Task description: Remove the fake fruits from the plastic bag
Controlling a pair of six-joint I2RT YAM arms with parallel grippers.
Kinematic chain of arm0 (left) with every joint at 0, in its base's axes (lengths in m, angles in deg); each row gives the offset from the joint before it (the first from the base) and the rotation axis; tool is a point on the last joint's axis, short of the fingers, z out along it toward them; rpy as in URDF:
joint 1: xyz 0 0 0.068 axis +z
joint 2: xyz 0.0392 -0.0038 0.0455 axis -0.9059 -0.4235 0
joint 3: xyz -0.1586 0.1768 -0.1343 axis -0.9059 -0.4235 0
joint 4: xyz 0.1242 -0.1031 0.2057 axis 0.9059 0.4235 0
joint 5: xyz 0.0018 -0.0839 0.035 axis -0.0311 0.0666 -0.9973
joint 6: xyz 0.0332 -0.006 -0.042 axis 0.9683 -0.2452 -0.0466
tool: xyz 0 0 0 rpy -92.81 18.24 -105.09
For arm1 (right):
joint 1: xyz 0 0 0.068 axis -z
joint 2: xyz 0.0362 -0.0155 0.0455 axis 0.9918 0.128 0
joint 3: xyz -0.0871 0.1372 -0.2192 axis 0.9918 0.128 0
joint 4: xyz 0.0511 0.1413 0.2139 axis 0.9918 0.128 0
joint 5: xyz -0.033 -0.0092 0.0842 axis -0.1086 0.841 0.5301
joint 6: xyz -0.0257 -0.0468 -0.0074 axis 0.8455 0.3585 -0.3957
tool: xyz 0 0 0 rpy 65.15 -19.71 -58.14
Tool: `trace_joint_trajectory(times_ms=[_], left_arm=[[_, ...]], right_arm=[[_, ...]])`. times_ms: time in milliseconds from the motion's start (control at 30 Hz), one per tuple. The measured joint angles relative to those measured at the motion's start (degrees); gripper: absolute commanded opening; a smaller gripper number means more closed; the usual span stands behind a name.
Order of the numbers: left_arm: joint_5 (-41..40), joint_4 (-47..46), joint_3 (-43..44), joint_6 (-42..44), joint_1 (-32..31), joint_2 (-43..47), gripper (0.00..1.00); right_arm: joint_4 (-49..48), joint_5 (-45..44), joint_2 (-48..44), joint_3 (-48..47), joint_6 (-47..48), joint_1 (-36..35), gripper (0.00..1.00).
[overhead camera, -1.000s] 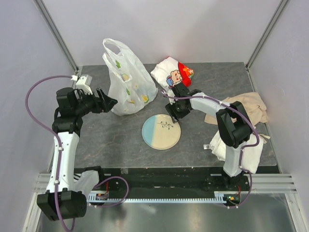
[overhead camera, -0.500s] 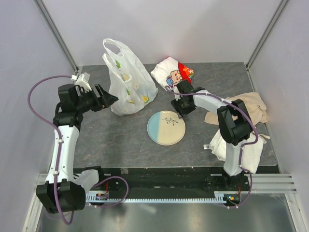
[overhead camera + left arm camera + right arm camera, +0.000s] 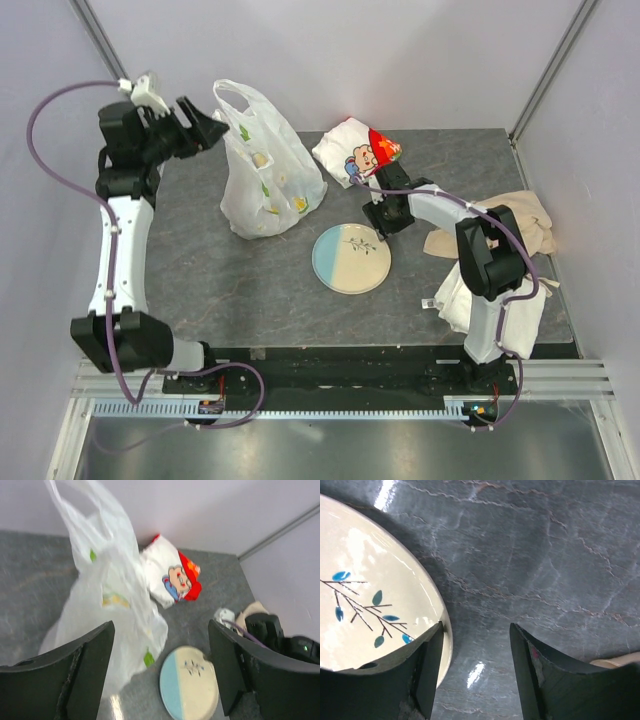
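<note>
While the left claw hangs high beside the top of the plastic bag, its jaws are spread wide and grasp nothing. The bag stands slumped on the far left part of the table, its loop handle upright. The fruits seem to be inside, though I cannot tell them from the yellow and green prints.

A good step, I judge, is to pinch the handle or the mouth edge, not the thin side, so the opening stays clear.

The right claw sits low at the far rim of the plate, released, one finger at that rim. It has open tabletop between plate and bag. The packet lies close behind it, the towel at the right edge, and the left wall crowds the raised arm.
</note>
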Motion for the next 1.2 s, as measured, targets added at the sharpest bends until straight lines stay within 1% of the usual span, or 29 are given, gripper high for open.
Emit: trace_joint_trajectory(times_ms=[100, 133, 167, 200, 267, 367, 400, 467, 500, 533, 567, 667, 733, 800, 867, 1000, 1033, 1100, 1200], left_arm=[[-1.03, -2.01, 7.02, -1.11, 0.0, -5.4, 0.91], [-1.4, -2.43, 8.31, -1.7, 0.0, -6.69, 0.91], [-1.77, -2.64, 8.98, -2.16, -0.02, -7.58, 0.91], [-2.45, -2.56, 9.16, -2.54, -0.04, -8.24, 0.91], [-3.96, -1.7, 9.16, -2.73, -0.46, -8.87, 0.88], [-6.36, -0.07, 9.16, -2.71, -1.64, -9.44, 0.7], [-6.95, 0.09, 9.18, -2.75, -2.1, -9.62, 0.55], [-7.34, 0.04, 9.35, -2.71, -2.97, -10.25, 0.35], [-7.39, -0.09, 9.44, -2.95, -3.23, -10.62, 0.17], [-7.28, -0.13, 9.51, -2.78, -3.69, -11.04, 0.05], [-7.23, -0.13, 9.53, -2.73, -4.04, -11.41, 0.02], [-7.21, 0.39, 9.44, -2.16, -4.81, -11.85, 0.02], [-7.32, 1.14, 7.91, -1.7, -5.01, -10.73, 0.02], [-7.37, 2.47, 3.74, -1.27, -4.98, -7.61, 0.02], [-7.32, 5.11, -2.4, -0.79, -4.87, -2.45, 0.02], [-7.1, 10.75, -12.72, 1.49, -4.87, 8.66, 0.02], [-7.13, 11.98, -14.43, 2.14, -4.87, 10.95, 0.02], [-7.04, 13.88, -16.98, 3.56, -4.61, 14.53, 0.02], [-6.95, 15.06, -17.66, 4.22, -3.26, 15.43, 0.02]], right_arm=[[0.87, 0.26, -1.09, 0.02, 0.17, 0.68, 0.71], [1.29, 0.37, -1.9, 0.02, 0.2, 0.87, 0.78], [1.77, 0.52, -2.97, -0.07, 0.24, 0.98, 0.84], [2.58, 1.07, -4.02, -0.55, 0.5, 0.98, 0.86], [3.72, 2.29, -5.7, -1.92, 0.76, 0.9, 0.87], [4.83, 4.96, -8.09, -5.77, 1.29, 0.76, 0.87], [4.85, 5.6, -8.5, -6.86, 1.29, 0.7, 0.86], [4.9, 7.15, -8.92, -9.7, 1.29, 0.59, 0.87], [4.96, 7.78, -8.9, -11.15, 1.27, 0.52, 0.87], [4.96, 8.37, -8.66, -12.55, 1.27, 0.52, 0.87], [5.05, 9.09, -8.35, -14.14, 1.27, 0.48, 0.87], [5.9, 11.58, -6.1, -20.94, 1.44, 0.46, 0.87], [6.27, 14.03, -3.17, -28.35, 1.42, 0.22, 0.85], [5.16, 15.89, -0.87, -34.36, 1.18, -0.46, 0.85], [3.74, 17.62, 0.31, -38.25, 0.7, -1.88, 0.82], [1.4, 20.26, 0.72, -40.7, 0.33, -6.99, 0.8], [0.59, 20.41, 0.83, -40.81, 0.37, -10.08, 0.8], [-1.11, 20.11, 1.6, -40.98, 0.35, -14.08, 0.8], [-3.93, 19.65, 4.94, -43.17, -1.09, -18.64, 0.82]])
